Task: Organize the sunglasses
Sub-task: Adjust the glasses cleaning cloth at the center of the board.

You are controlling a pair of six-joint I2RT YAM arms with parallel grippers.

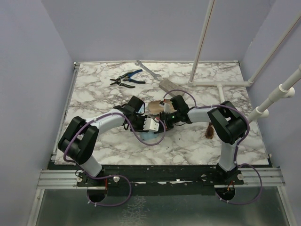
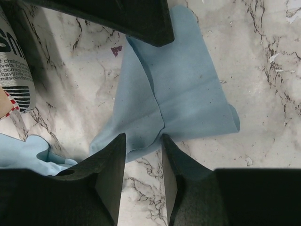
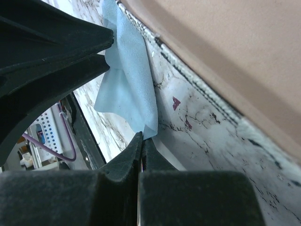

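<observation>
Left end effector (image 2: 143,141) sits nearest, jaws parted over the cloth (image 2: 188,94) — sunglasses (image 1: 156,108) lie at the right of the surface.

The sunglasses rest on the marble surface (image 1: 94,84) well to the right of the right end effector (image 3: 142,136). Their long axis looks to run roughly front to back, but which way the front faces I cannot tell. The right wrist view shows a tan case or pouch with a black-and-white edge at upper right. The right end effector is closed on a corner of the light blue cloth. The left jaws stand apart with the cloth's near edge between their tips, unclamped. A grey case (image 1: 167,86) lies farther back, apart from the pair — open or closed, I cannot tell. A white packet (image 2: 14,61) shows large black letters cut off at the frame edge and black-and-white stripes; its small print is unreadable.
</observation>
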